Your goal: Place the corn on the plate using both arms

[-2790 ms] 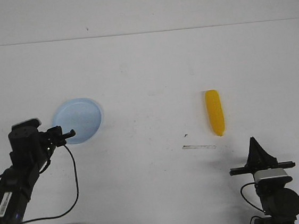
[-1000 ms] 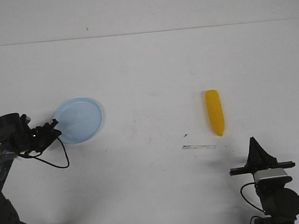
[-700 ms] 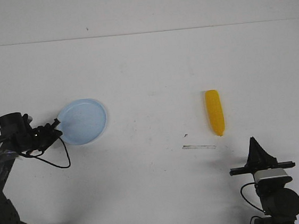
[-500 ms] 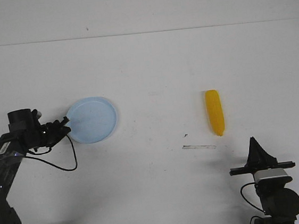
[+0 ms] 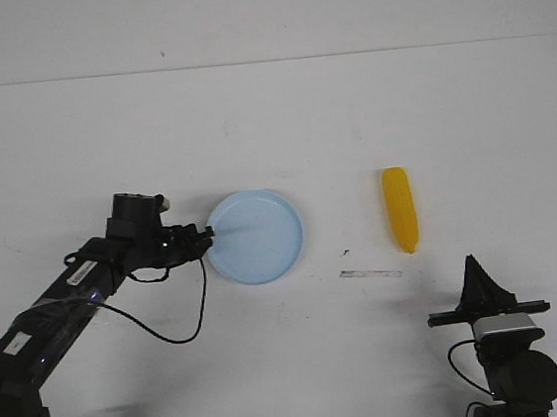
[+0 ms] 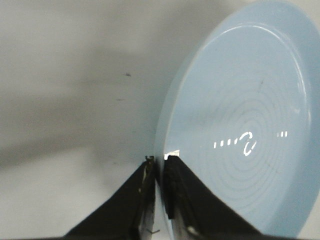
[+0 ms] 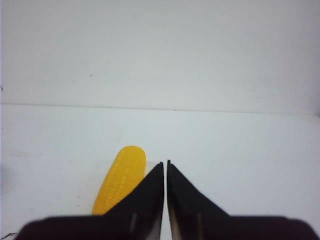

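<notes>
The pale blue plate [image 5: 257, 236] lies on the white table near the middle. My left gripper [image 5: 205, 235] is shut on its left rim; in the left wrist view the two fingers pinch the plate's [image 6: 250, 125] edge at the left gripper [image 6: 160, 161]. The yellow corn [image 5: 400, 209] lies lengthwise right of the plate, apart from it, tapered end toward me. My right gripper [image 5: 474, 266] is shut and empty, near the front edge, a little right of and nearer than the corn. The right wrist view shows the corn [image 7: 121, 177] just beyond the right gripper [image 7: 165, 163].
A thin pale strip [image 5: 370, 275] lies on the table just in front of the corn, with a small dark speck [image 5: 346, 252] beside it. The left arm's black cable [image 5: 171, 324] hangs down to the table.
My left gripper has dragged the plate to the right, from the table's left side to near the middle. The corn and the right arm have not moved.
</notes>
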Controlling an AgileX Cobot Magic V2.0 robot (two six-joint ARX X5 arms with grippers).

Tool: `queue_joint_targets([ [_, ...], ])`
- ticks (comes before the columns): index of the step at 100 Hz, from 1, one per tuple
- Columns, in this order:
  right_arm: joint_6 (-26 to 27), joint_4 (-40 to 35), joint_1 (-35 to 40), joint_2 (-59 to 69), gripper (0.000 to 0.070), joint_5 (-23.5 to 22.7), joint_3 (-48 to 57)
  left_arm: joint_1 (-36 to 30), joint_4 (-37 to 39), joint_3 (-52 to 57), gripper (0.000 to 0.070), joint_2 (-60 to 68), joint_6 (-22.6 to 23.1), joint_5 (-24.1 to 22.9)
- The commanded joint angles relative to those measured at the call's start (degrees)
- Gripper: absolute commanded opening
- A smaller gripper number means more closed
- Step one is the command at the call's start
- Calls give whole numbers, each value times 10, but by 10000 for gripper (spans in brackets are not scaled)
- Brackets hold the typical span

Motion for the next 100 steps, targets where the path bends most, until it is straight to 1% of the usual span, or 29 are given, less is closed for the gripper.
queue_joint_targets([
  [1, 3, 6, 0, -1, 12, 0, -1, -16, 4, 7, 1, 20, -9, -3],
  [15, 3, 6, 0, -1, 12, 0, -1, -44, 21, 7, 1, 37, -10, -3],
  [25, 3, 6, 0, -1, 12, 0, -1, -49, 27, 7, 2, 46, -12, -3],
  [32, 3, 6, 0, -1, 12, 0, -1, -49, 27, 7, 18, 48, -12, -3],
  [36, 3, 6, 0, -1, 12, 0, -1, -49, 27, 7, 71, 48, -12, -3],
  [43, 3, 6, 0, -1, 12, 0, -1, -49, 27, 7, 215, 45, -12, -3],
  [47, 3, 6, 0, -1, 12, 0, -1, -49, 28, 7, 255, 43, -11, -3],
  [54, 3, 6, 0, -1, 12, 0, -1, -47, 29, 7, 252, 32, -10, -5],
  [62, 3, 6, 0, -1, 12, 0, -1, -46, 31, 7, 244, 11, -6, -22],
  [68, 3, 6, 0, -1, 12, 0, -1, -45, 32, 7, 244, -10, 1, -48],
  [79, 3, 6, 0, -1, 12, 0, -1, -41, 45, 2, 225, -56, 31, -111],
  [83, 3, 6, 0, -1, 12, 0, -1, -38, 57, -5, 180, -74, 44, -129],
  [92, 3, 6, 0, -1, 12, 0, -1, -25, 91, -27, 4, -116, 81, -162],
  [100, 3, 6, 0, -1, 12, 0, -1, -9, 136, -59, 1, -157, 117, -174],
])
